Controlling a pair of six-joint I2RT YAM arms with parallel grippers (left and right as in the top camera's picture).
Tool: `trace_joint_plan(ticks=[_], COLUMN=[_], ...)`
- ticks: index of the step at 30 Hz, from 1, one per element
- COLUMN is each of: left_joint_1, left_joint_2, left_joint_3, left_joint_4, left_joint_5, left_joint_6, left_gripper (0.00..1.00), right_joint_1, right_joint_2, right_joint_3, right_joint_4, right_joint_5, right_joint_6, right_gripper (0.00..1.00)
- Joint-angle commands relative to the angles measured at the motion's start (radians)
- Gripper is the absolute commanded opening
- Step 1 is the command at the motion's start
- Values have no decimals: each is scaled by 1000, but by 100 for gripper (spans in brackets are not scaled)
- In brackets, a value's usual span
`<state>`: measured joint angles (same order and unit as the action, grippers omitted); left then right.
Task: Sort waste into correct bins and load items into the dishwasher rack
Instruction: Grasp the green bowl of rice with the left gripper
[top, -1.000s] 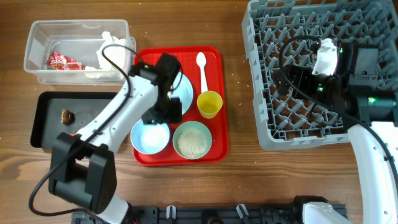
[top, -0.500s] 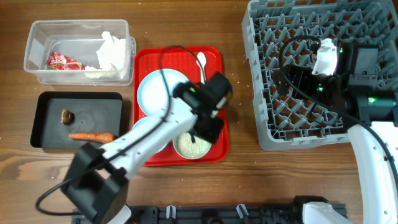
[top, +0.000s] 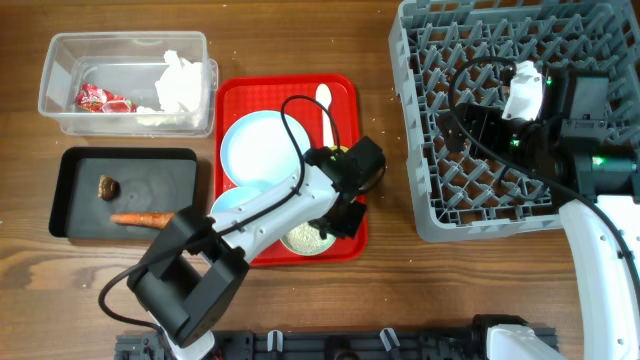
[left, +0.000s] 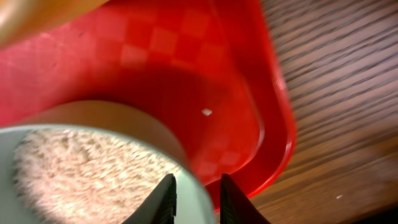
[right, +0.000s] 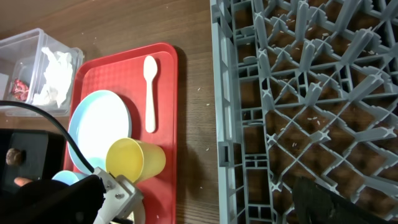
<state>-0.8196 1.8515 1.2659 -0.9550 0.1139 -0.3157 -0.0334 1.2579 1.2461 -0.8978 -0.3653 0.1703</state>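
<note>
My left gripper (top: 345, 215) is down at the right rim of the light blue bowl of rice (top: 303, 238) on the red tray (top: 235, 90). In the left wrist view the fingers (left: 196, 199) straddle the bowl's rim (left: 193, 186), one inside and one outside, closing on it. The arm partly covers the second blue bowl (top: 232, 207). The blue plate (top: 258, 150) and white spoon (top: 323, 105) lie on the tray. The yellow cup (right: 134, 158) is mostly hidden overhead. My right gripper (top: 468, 130) hovers empty over the grey rack (top: 430, 200).
The clear tub (top: 60, 70) at the back left holds the white napkin (top: 180, 80) and red wrapper (top: 100, 100). The black tray (top: 160, 185) holds the carrot (top: 145, 218) and brown scrap (top: 106, 185). A strip of bare wood separates the red tray from the rack.
My left arm swung from the plate and left bowl across the tray to the rice bowl's right rim, uncovering the plate. The right arm has not moved.
</note>
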Motion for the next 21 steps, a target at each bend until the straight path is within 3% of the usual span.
trace_joint_plan(ticks=[1, 9, 21], left_joint_1=[-28, -42, -42], left_joint_2=[13, 13, 11], left_joint_3=[-8, -8, -5], left_joint_4=[13, 13, 2], left_joint_5=[-7, -26, 1], left_joint_6=[-64, -83, -87], left_gripper=[18, 4, 4], right_joint_1=[2, 2, 2], right_joint_2=[6, 6, 6], right_joint_3=[10, 10, 10], right_joint_4=[3, 3, 3], right_joint_5=[10, 10, 10], right_joint_6=[-11, -11, -11], right_gripper=[100, 100, 100])
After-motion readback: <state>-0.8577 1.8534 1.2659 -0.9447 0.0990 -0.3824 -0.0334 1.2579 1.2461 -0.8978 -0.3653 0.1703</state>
